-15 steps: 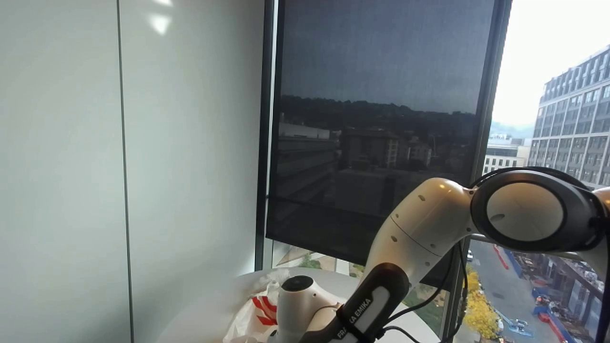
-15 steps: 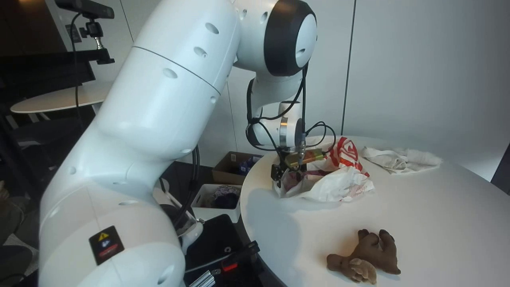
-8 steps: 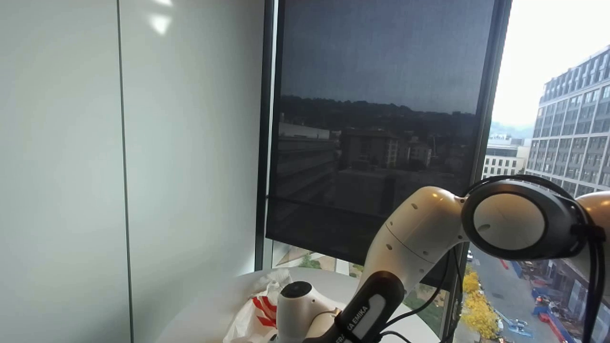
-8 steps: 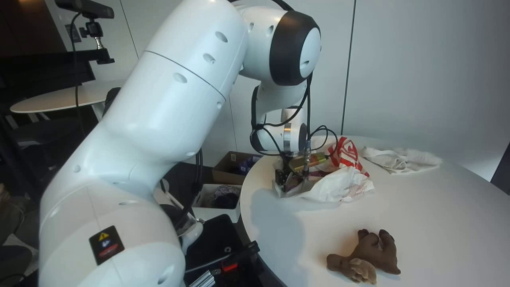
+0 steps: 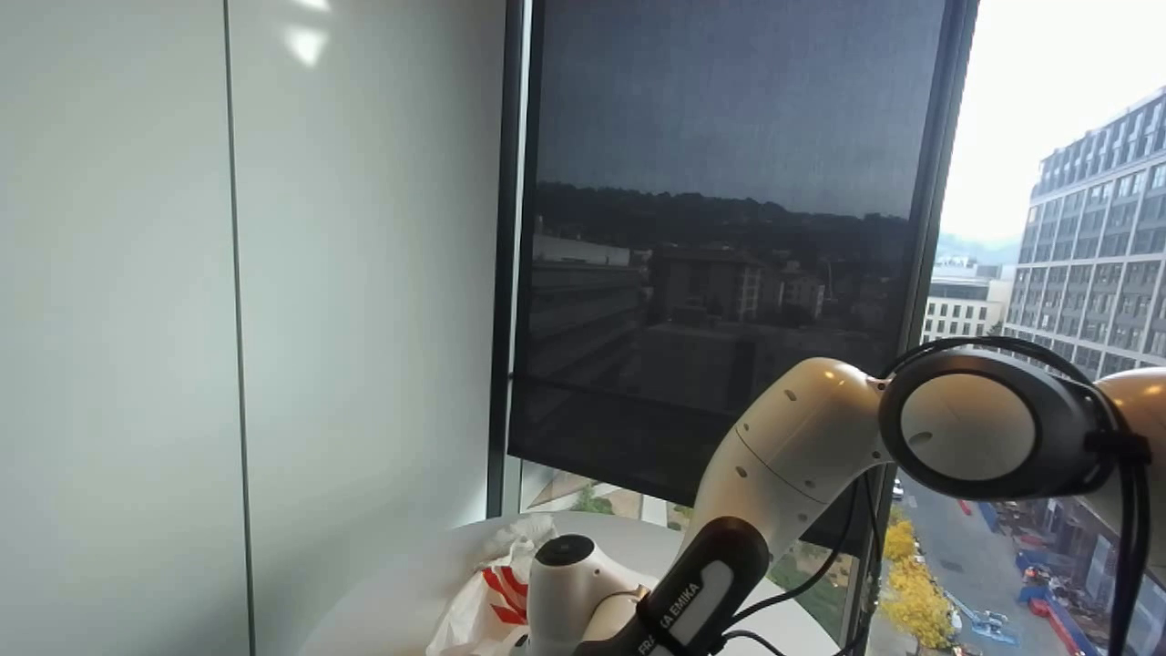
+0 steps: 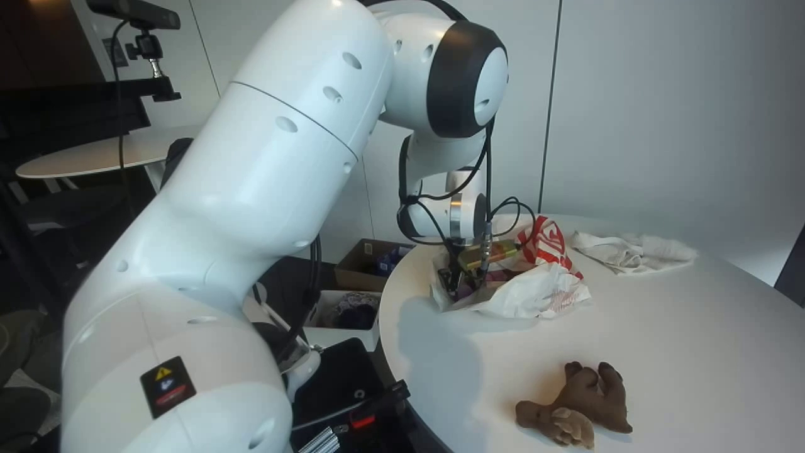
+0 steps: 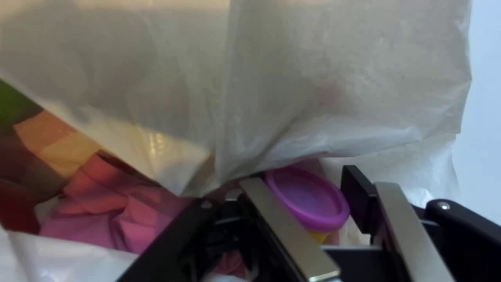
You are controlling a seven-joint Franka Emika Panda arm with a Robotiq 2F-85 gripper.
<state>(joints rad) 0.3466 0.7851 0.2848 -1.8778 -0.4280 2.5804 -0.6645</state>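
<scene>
A brown stuffed toy (image 6: 591, 399) lies on a round white table (image 6: 710, 340), a crumpled white cloth (image 6: 635, 253) farther back | A cardboard box (image 6: 355, 280) and a white bin (image 6: 343, 340) sit low beside the table, the box behind | A dark blind (image 5: 729, 273) hangs next to pale wall panels (image 5: 364, 273) as a tall building (image 5: 1102, 219) and yellow foliage (image 5: 918, 597) show outdoors

"Which colours do you see?"
"My claw (image 7: 304, 188) is black and silver; the round piece (image 7: 309, 196), purple; the fabric (image 7: 117, 203), pink."
"And the bag (image 6: 531, 294)?"
"White with red print (image 6: 544, 242) (curved strokes, I notice); the toy (image 6: 591, 399) is brown, partly tan."
</scene>
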